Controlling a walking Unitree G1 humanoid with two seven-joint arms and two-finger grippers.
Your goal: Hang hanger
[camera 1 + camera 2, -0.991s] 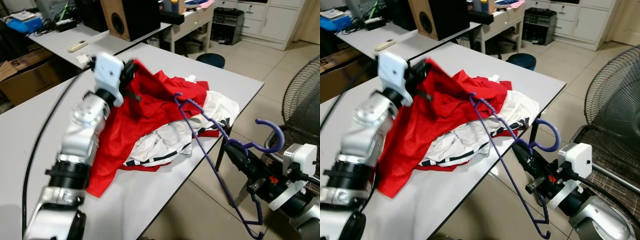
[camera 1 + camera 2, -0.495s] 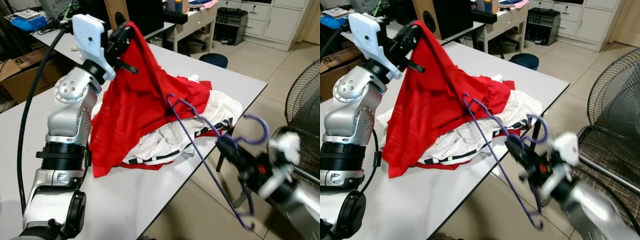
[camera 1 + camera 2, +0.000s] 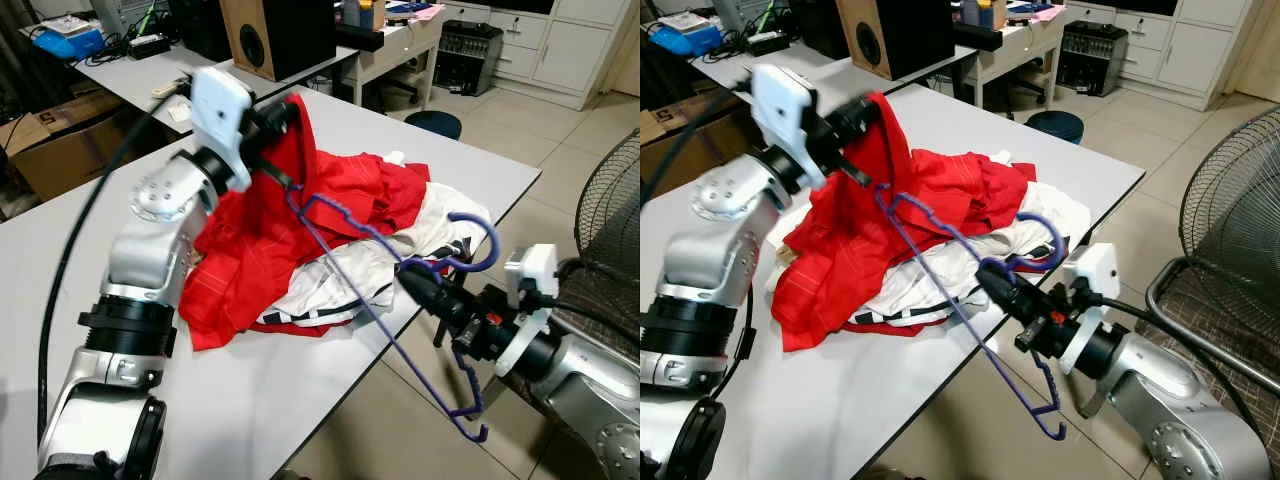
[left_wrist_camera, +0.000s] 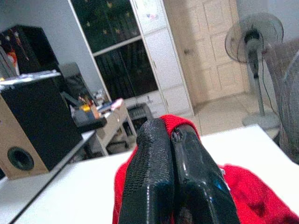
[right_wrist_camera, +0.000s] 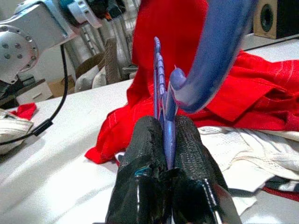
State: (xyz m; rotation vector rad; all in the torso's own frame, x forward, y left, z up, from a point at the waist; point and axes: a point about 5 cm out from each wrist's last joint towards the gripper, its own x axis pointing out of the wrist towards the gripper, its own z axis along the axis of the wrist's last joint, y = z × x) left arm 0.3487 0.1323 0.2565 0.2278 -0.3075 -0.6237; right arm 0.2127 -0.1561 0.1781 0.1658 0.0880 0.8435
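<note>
**Change noted.** Against the view half a second earlier, the left gripper (image 3: 285, 115) has come down from its highest lift; the red garment (image 3: 262, 225) it pinches now hangs lower and closer to the pile. The right gripper (image 3: 420, 282) has carried the purple hanger (image 3: 372, 300) in toward the table edge, so that the hanger's far shoulder tip now sits just beside the raised red cloth. Judged from this, cloth and hanger are being brought together for threading; no part of the hanger is yet seen inside the garment.

**Grip state.**
- Left gripper: fingers (image 4: 154, 158) pressed together on a fold of red fabric.
- Right gripper: fingers (image 5: 145, 154) clamped on the hanger's neck, just below the hook (image 3: 478, 235).

**Count.**
- Hangers: 1, purple, held tilted, lower end off the table edge above the floor.
- Red garments: 1 lifted; further red cloth lies in the pile, separate pieces not distinguishable.
- White garments (image 3: 345, 280): at least 1, with dark trim.
- Tables (image 3: 250, 410): at least 2, the white work table and another behind it.
- Floor fans (image 3: 610, 215): 2, one on the robot's right, another farther back by the door.
</note>
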